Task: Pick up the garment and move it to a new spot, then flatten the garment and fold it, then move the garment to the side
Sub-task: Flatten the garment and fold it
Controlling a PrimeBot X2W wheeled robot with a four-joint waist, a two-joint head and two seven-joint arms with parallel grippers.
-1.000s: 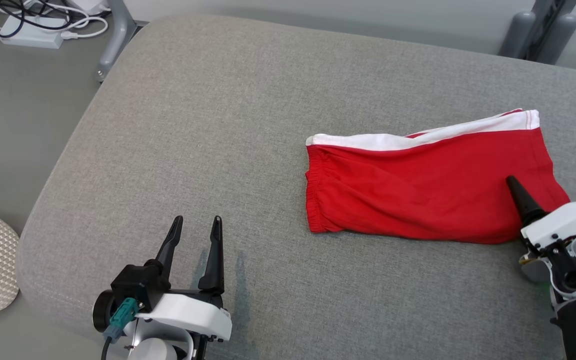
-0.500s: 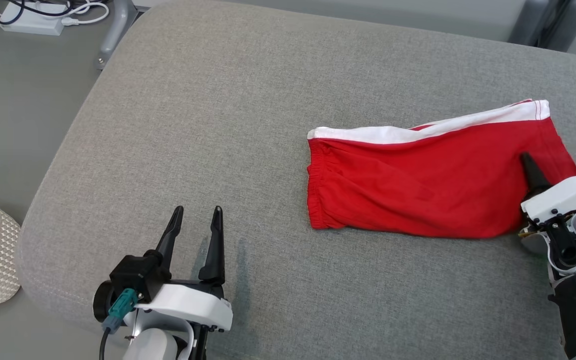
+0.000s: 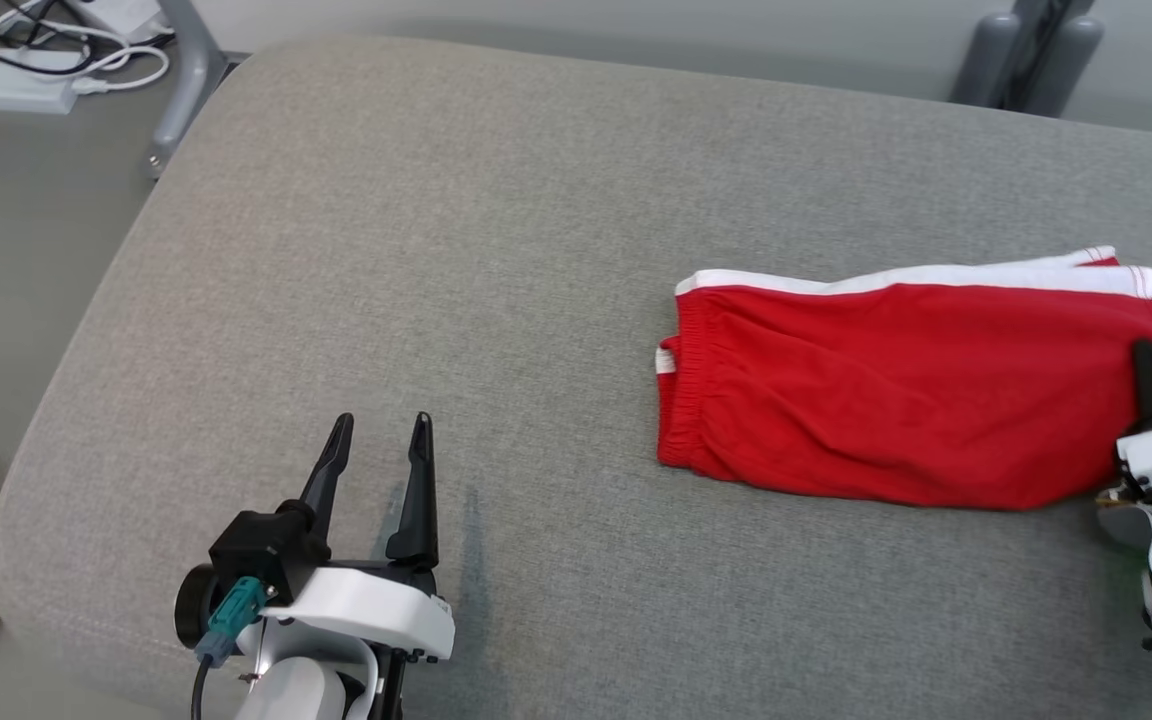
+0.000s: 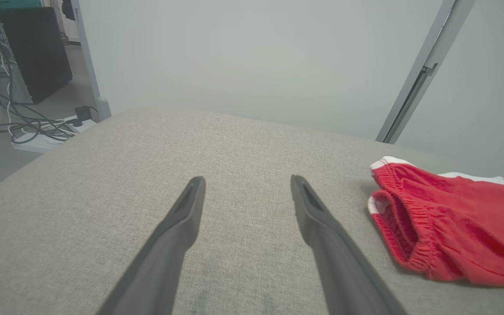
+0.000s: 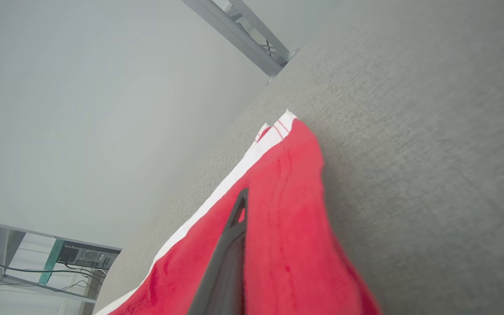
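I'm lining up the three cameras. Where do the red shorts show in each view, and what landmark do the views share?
Head view: red shorts right of centre, reaching the right edge.
Left wrist view: red shorts at the right edge, below the middle.
Right wrist view: red shorts at bottom centre, rising toward the middle.
Shared landmark: their white stripe.

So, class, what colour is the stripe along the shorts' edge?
The stripe is white; head view shows it best.

Head cam high, wrist cams low.
Head looks down over the grey cushion (image 3: 536, 250); left wrist skims it toward the far wall (image 4: 256, 57); right wrist, rolled sideways, sits close on the red shorts (image 3: 916, 390), seen in all three.
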